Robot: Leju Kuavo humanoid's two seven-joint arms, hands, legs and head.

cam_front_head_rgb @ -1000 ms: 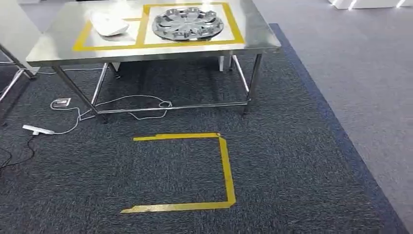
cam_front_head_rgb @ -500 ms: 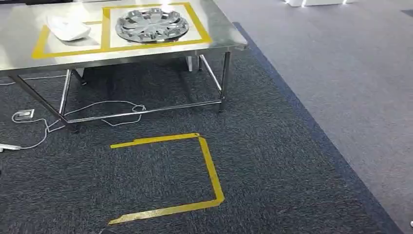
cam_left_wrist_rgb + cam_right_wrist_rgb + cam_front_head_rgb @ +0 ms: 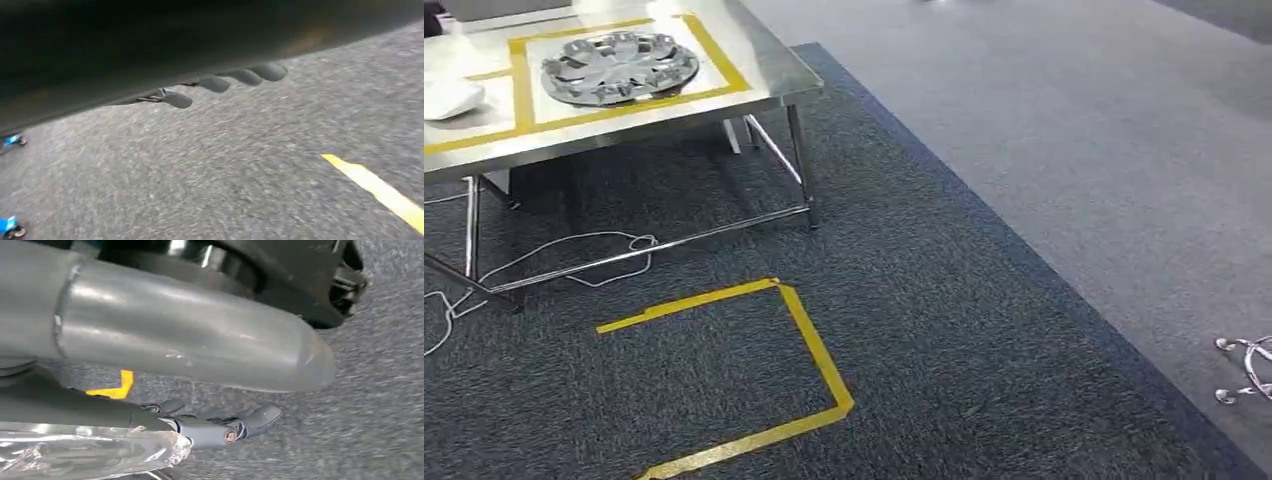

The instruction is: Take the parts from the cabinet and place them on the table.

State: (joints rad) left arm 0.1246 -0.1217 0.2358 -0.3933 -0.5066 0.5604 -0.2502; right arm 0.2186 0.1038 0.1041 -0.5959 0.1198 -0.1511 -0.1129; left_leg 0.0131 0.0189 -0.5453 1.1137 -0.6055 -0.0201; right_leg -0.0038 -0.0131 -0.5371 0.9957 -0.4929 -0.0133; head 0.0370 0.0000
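My left hand (image 3: 225,82) hung empty, fingers loosely apart, my right hand (image 3: 220,427) likewise; with the hubcap part (image 3: 619,66) already on the tabletop (image 3: 769,75) at upper left, I judged turning steadily toward the cabinet best.

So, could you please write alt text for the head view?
A steel table at upper left carries a silver wheel cover inside yellow tape, with a white part beside it. Dark carpet below shows a yellow tape outline.
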